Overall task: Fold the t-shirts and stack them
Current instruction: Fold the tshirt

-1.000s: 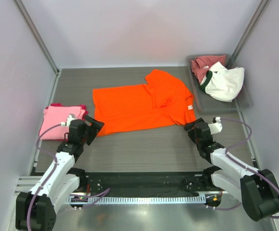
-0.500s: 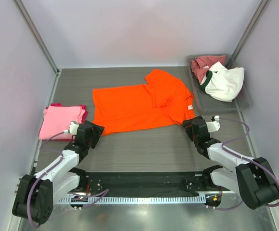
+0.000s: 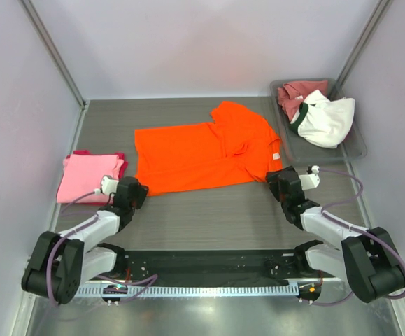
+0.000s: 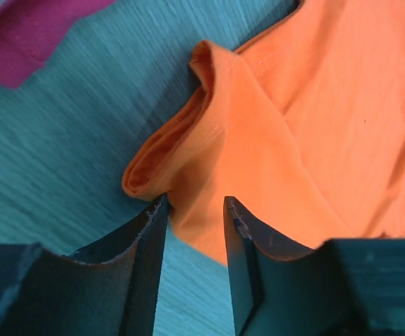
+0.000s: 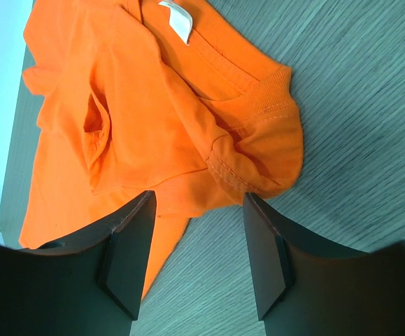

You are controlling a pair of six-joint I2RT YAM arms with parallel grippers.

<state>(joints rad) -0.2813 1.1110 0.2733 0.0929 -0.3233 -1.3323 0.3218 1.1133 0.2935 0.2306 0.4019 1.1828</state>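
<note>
Grey table: orange tee, white neck tag unreadable, L claw & R claw released.

No text, number or brand can be read in any view; the small white label inside the collar of the orange t-shirt looks blank; in the top view it is too small to tell.

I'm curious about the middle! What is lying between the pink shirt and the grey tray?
The orange t-shirt, spread out on the table, as the top view shows.
</note>
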